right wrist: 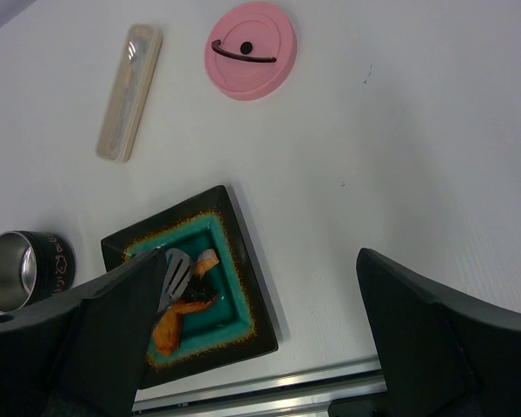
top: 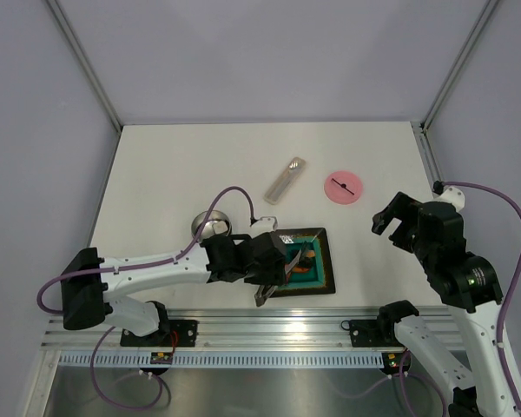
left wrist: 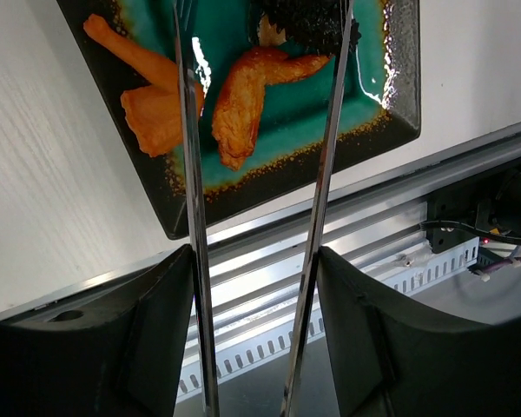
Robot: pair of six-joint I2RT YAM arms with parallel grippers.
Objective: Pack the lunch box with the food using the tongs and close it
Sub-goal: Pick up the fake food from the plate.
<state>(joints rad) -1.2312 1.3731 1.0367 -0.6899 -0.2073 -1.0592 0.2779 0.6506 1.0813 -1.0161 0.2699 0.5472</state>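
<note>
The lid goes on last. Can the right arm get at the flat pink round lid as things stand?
Probably yes: the open right gripper hangs near the flat pink round lid with the black handle, which lies alone on bare white table.

Pretty clearly a robotics lab test cell, not a kitchen: bare white bench (top: 200, 165) boxed in by plain grey panel walls (top: 269, 52) on aluminium corner posts (top: 82, 61), two white-and-black robot arms (top: 156, 265) bolted to a slotted aluminium rail (top: 269, 326), purple cables (top: 228, 188) looping around.
</note>
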